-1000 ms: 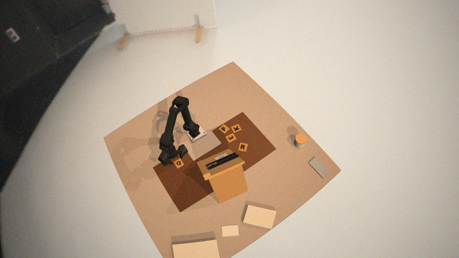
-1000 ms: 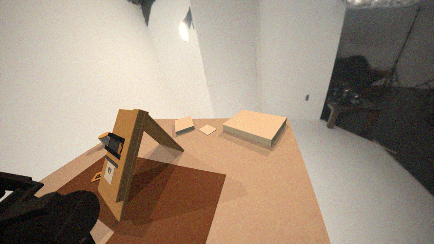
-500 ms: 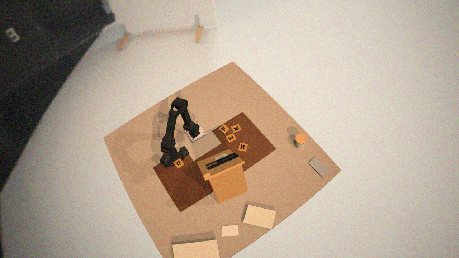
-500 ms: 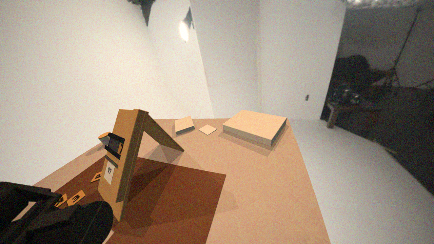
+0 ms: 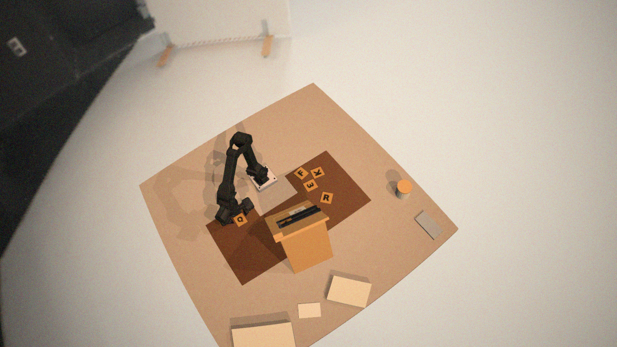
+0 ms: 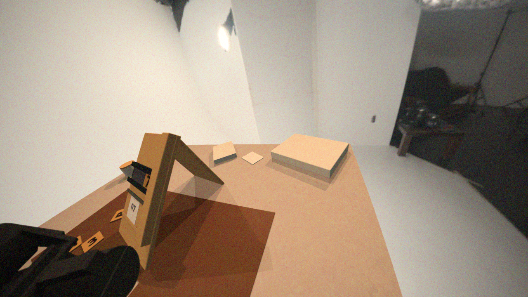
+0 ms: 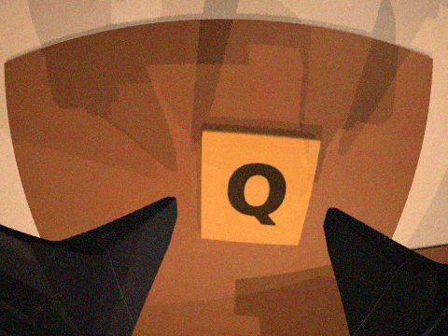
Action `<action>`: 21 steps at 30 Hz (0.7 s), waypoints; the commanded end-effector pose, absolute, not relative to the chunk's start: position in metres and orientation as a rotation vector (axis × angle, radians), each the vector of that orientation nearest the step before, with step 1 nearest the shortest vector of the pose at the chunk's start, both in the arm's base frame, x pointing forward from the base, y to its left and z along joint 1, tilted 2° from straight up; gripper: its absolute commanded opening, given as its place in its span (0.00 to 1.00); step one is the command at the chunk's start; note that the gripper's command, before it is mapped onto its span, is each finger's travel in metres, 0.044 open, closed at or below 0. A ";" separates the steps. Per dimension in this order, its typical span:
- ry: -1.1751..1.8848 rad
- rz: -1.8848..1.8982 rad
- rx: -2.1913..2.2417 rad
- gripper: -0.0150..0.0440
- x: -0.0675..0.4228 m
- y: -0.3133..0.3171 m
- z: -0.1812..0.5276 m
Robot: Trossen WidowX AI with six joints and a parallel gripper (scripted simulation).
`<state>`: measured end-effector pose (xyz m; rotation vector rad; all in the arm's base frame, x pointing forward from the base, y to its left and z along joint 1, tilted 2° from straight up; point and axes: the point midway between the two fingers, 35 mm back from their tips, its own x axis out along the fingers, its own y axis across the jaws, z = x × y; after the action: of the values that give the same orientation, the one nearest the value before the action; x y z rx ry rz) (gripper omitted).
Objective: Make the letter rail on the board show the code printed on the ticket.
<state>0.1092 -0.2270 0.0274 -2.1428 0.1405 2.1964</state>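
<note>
An orange tile marked Q lies flat on the dark brown mat, left of the board. My gripper is open and empty. It hangs low over the Q tile, with one finger on each side and the tips clear of it. The slanted orange board carries the black letter rail and a white ticket reading Q7. In the exterior view, a tile that looks like a 7 sits in the rail.
Tiles F, K, 3 and R lie on the mat behind the board. An orange-topped cylinder, a grey block and several pale boxes stand on the counter.
</note>
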 end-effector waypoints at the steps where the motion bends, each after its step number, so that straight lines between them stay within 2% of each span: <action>1: 0.139 2.198 -2.130 0.83 0.108 -0.225 0.019; 21: 0.139 2.198 -2.130 0.83 0.107 -0.225 0.011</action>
<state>0.1081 -0.2257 0.0115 -2.1357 0.1359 2.1964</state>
